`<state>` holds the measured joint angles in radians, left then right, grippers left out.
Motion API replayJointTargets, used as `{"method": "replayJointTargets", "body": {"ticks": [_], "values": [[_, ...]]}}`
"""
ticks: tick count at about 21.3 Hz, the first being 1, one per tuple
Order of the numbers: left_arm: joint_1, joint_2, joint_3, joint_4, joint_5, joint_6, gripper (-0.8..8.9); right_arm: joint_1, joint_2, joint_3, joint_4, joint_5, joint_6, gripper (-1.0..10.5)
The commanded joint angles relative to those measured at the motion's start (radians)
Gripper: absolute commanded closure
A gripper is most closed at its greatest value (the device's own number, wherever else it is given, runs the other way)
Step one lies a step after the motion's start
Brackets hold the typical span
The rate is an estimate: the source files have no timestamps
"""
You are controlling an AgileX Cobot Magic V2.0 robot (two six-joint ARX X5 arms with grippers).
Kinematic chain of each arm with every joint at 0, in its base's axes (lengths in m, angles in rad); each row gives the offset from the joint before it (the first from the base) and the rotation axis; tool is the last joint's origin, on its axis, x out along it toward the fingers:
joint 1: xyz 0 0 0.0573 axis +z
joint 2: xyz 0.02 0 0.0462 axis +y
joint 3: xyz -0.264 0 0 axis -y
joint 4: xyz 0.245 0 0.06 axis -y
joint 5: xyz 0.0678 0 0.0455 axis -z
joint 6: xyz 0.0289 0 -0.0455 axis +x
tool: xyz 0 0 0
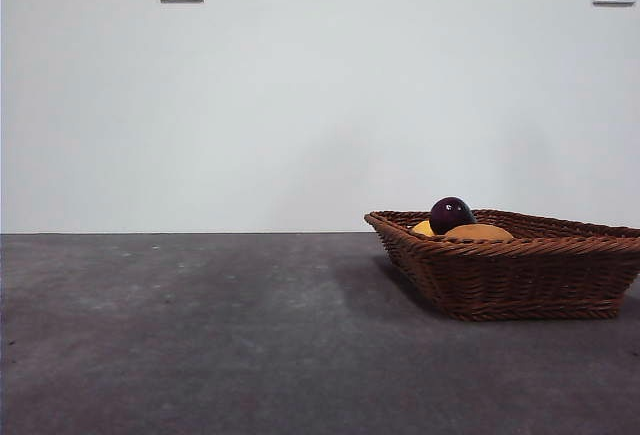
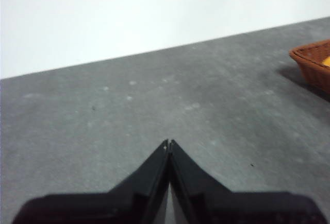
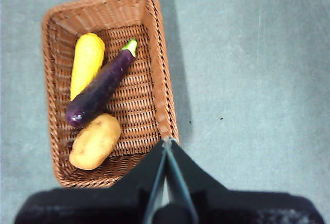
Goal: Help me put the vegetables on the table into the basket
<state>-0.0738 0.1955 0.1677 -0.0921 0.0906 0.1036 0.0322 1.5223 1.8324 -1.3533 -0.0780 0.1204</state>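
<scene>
Corn (image 3: 86, 62), eggplant (image 3: 100, 89), potato (image 3: 96, 141) all inside basket (image 3: 160, 87); surface (image 1: 200, 335) bare. Right end effector (image 3: 167, 141) above basket, jaws together; left end effector (image 2: 168, 143) likewise closed, apart. Judgement: task finished; hold arms clear.

We see soft, even light and a bright wall. The basket (image 1: 520, 275) casts a diffuse shadow on the grey surface (image 1: 200, 335) beside it. A small glint sits on the eggplant (image 1: 451, 214). Both wrist views look slightly soft, the black gripper bases blurred.
</scene>
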Motion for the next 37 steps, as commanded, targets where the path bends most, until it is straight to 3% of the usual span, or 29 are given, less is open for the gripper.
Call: {"method": "replayJointTargets", "body": {"ticks": [1,7,11,21,31,34,37], "values": [[0.022,-0.05,-0.045,0.027,0.0,-0.012,8.17,0.0,0.019,-0.003,-0.023,0.002,0.01,9.5],[0.055,-0.127,-0.161,0.029,-0.015,-0.1,8.17,0.0,0.025,-0.003,0.0,0.002,0.01,9.5],[0.055,-0.166,-0.16,-0.046,-0.07,-0.103,8.17,0.0,0.025,-0.003,0.09,0.002,0.01,9.5],[0.055,-0.189,-0.16,-0.073,-0.057,-0.103,8.17,0.0,0.025,-0.003,0.365,0.002,0.01,9.5],[0.055,-0.183,-0.16,-0.073,-0.057,-0.103,8.17,0.0,0.051,-0.004,0.42,0.008,0.01,9.5],[0.055,-0.179,-0.16,-0.073,-0.057,-0.103,8.17,0.001,0.021,-0.039,0.44,0.047,0.01,9.5],[0.055,-0.179,-0.16,-0.073,-0.057,-0.103,8.17,0.023,-0.133,-0.231,0.582,0.056,0.01,9.5]]}}
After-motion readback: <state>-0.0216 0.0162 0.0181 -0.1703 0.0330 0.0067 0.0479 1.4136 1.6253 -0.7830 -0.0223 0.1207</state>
